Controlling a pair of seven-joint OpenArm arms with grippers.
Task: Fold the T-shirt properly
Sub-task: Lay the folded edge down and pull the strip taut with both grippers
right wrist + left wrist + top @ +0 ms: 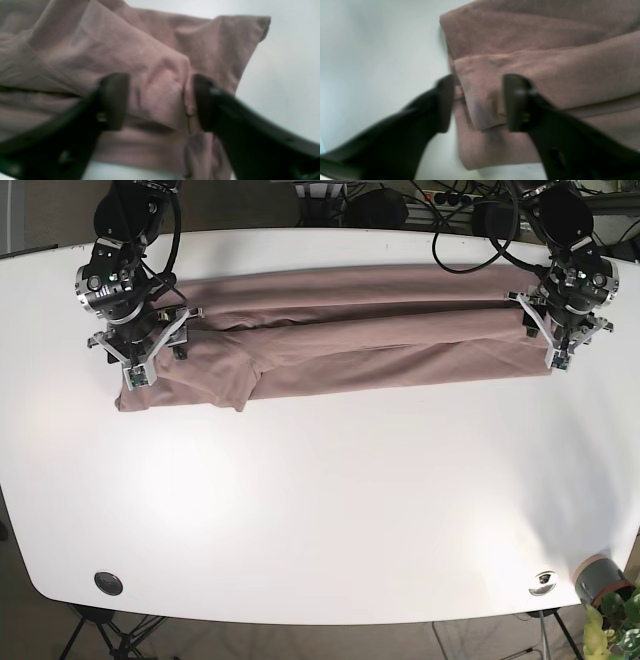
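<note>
A robotics lab or test bench, by the look of it: a broad white table (320, 520) with two arms mounted at its far edge, black cables (470, 240) trailing behind it, tripod legs (100, 635) under its near-left corner.

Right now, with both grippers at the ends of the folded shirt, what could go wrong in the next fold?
1. The left gripper is open around a folded hem edge of the T-shirt; closing may catch only the top layer, so the fold could open.
2. The right gripper straddles a bunched ridge near the sleeve; it may pinch unevenly and add creases.
3. The sleeve end looks wrinkled in the base view, so lifting both ends could fold it skewed.
</note>
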